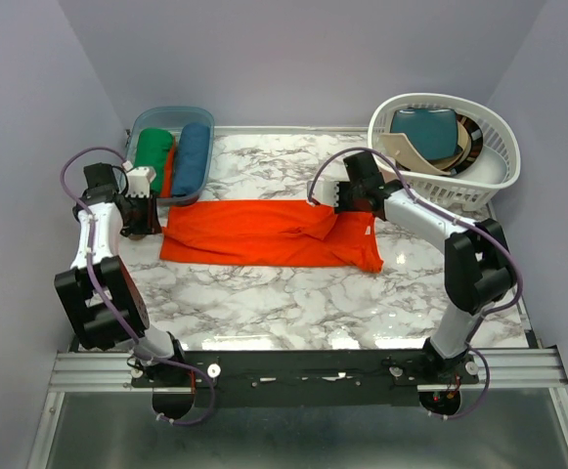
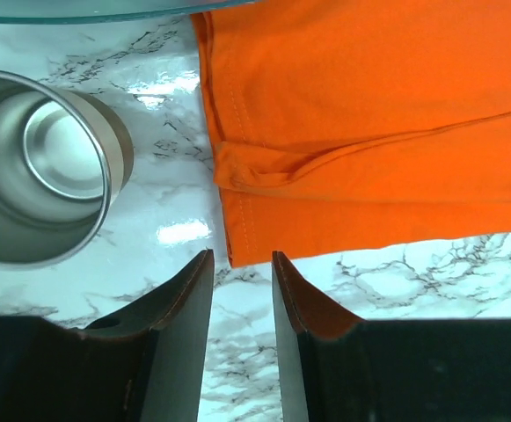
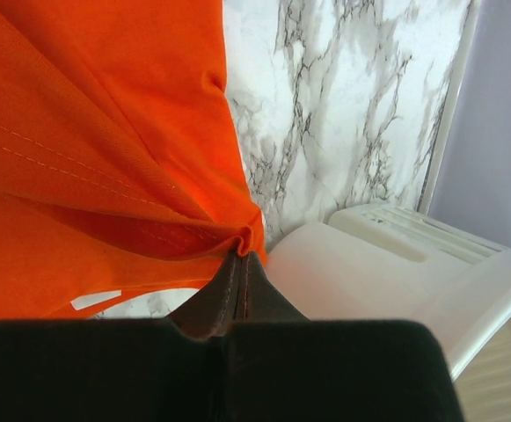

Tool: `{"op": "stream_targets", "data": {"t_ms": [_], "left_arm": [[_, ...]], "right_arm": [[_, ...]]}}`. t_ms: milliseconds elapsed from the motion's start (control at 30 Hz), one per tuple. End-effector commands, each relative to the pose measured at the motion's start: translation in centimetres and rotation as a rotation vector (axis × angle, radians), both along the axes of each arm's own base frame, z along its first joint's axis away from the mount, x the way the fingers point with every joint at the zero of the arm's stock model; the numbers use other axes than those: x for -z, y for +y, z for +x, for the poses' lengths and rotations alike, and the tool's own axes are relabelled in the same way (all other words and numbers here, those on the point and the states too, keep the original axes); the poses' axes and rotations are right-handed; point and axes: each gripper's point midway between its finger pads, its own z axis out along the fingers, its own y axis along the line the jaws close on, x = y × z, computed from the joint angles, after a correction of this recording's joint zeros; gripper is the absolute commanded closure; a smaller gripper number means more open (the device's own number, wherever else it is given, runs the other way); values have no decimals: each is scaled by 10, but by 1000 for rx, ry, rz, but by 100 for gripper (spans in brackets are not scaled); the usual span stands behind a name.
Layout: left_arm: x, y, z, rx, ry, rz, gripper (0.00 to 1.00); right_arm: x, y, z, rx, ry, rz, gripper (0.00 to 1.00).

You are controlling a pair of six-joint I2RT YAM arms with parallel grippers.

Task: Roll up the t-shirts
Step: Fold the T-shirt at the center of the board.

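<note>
Pale lilac walls close in a white bench (image 1: 264, 303) veined like marble. Across its middle lies the orange t-shirt (image 1: 254, 234), folded into a long flat band that runs from left to right, with a sleeve sticking out at the right end.

My left end effector (image 2: 242, 259) hangs just off the shirt's left end. Its jaws stand apart with only bare bench between them, and they touch no cloth. A shiny steel cup (image 2: 53, 158) sits on the bench just beside it, on the side away from the shirt.

My right end effector (image 3: 242, 264) is pinched tight on a ridge of the orange cloth at the shirt's far right edge, and the fabric bunches up into the closed tips.

At the far left corner a blue tub (image 1: 205, 122) holds a green roll (image 1: 152, 151) and a blue roll (image 1: 193, 156) lying side by side. At the far right a white laundry basket (image 1: 489, 176) holds a heap of teal, tan and dark hard objects.
</note>
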Motion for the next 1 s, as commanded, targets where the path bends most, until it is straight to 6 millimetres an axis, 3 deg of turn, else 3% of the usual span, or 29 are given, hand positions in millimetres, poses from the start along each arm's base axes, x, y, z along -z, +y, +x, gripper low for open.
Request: {"op": "stream_targets", "data": {"t_ms": [0, 133, 300, 467, 600, 900, 933, 967], "left_arm": [[-3, -15, -12, 60, -28, -17, 59], [19, -18, -17, 75, 22, -22, 64], [45, -22, -8, 80, 79, -14, 68], [65, -15, -9, 81, 122, 30, 68], [82, -9, -27, 90, 184, 76, 69], [85, -11, -84, 160, 257, 144, 73], [81, -11, -83, 160, 252, 148, 73], [78, -12, -84, 160, 250, 142, 73]], "right_arm": [[-6, 1, 15, 44, -33, 17, 99], [-4, 0, 15, 48, -36, 18, 99], [1, 0, 18, 64, -30, 18, 99], [4, -3, 23, 92, -32, 16, 99], [7, -5, 27, 107, -29, 16, 99], [4, -13, 45, 150, -47, 18, 99], [3, -14, 46, 157, -48, 15, 95], [5, -14, 46, 172, -40, 24, 74]]}}
